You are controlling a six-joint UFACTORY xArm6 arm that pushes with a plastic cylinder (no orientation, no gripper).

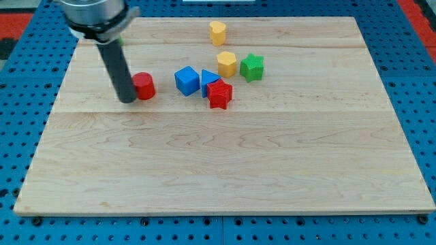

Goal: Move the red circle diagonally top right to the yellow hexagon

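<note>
I count two red blocks, two blue, two yellow, two green. My tip [127, 99] touches the red circle's [144, 86] left side.

A robotics lab setup: a pale wooden plank bench [225, 170] lies on a blue perforated metal mounting plate [27, 82], a dark robot rod [117, 68] reaches down, and small coloured test blocks sit far on the bench.
</note>
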